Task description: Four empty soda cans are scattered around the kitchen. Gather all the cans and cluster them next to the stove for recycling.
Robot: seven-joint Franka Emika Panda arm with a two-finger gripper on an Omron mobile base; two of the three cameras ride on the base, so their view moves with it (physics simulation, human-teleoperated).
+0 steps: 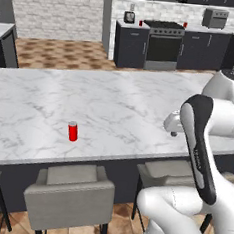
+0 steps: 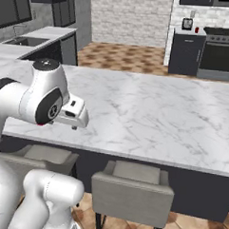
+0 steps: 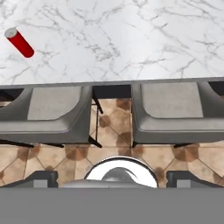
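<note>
Left base view: one soda can [image 1: 73, 131] stands upright on the marble bench [image 1: 115, 104], near its front edge above the left stool [image 1: 69, 195]. The gripper [image 1: 174, 128] hangs at that same front edge, well apart from the can, so the can lies leftward along the bench from the fingers. Far behind, the stove [image 1: 163, 43] has two small red cans [image 1: 140, 23] flanking it.

Right base view: the gripper [image 2: 74, 115] sits over the bench's near edge, pointing down.

Hand view: the can [image 3: 19, 42] shows at upper left on the marble, its long axis tilted in this rolled picture. The fingers [image 3: 39, 178] stand wide apart, holding nothing.
</note>
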